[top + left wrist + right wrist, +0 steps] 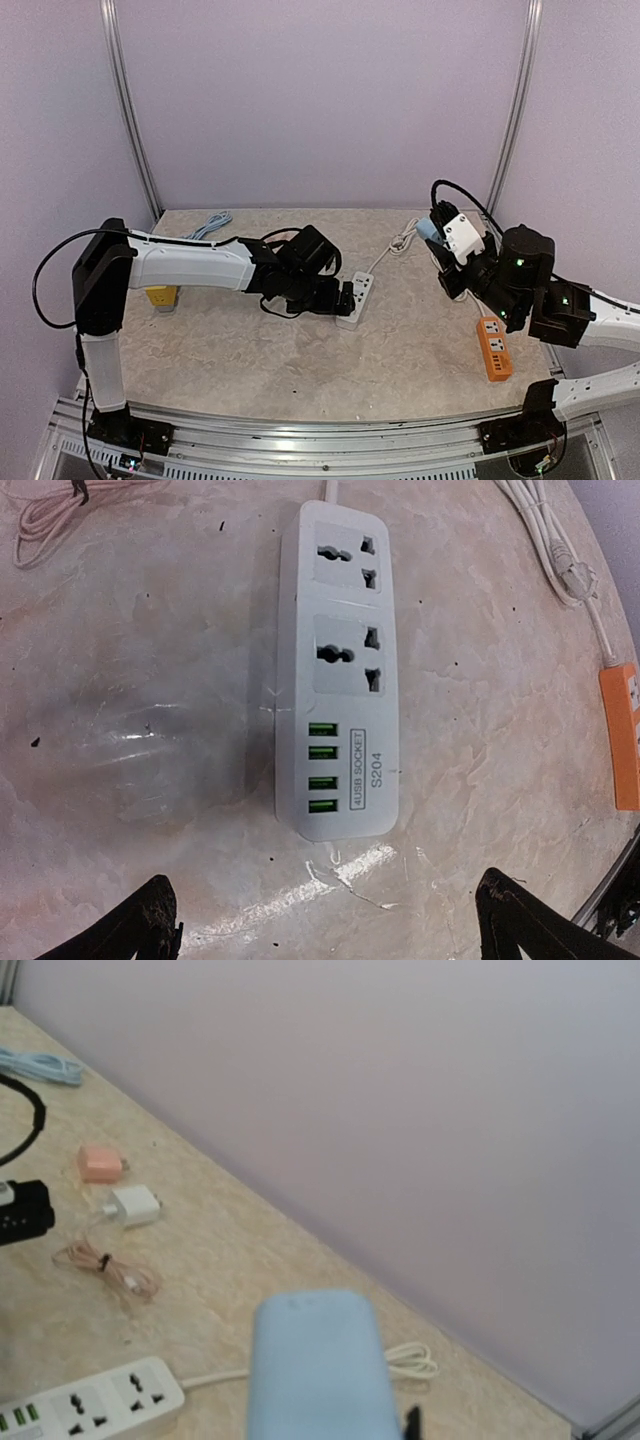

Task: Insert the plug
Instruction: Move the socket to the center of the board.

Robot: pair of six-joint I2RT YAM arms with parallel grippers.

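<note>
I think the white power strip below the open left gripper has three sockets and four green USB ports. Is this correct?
Not quite. The white power strip has two sockets, not three. The rest holds: it has four green USB ports and it lies below the open left gripper. The left wrist view shows this clearly.

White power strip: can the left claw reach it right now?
Probably yes. The left claw hangs open right by the white power strip's USB end, and nothing sits between them.
</note>
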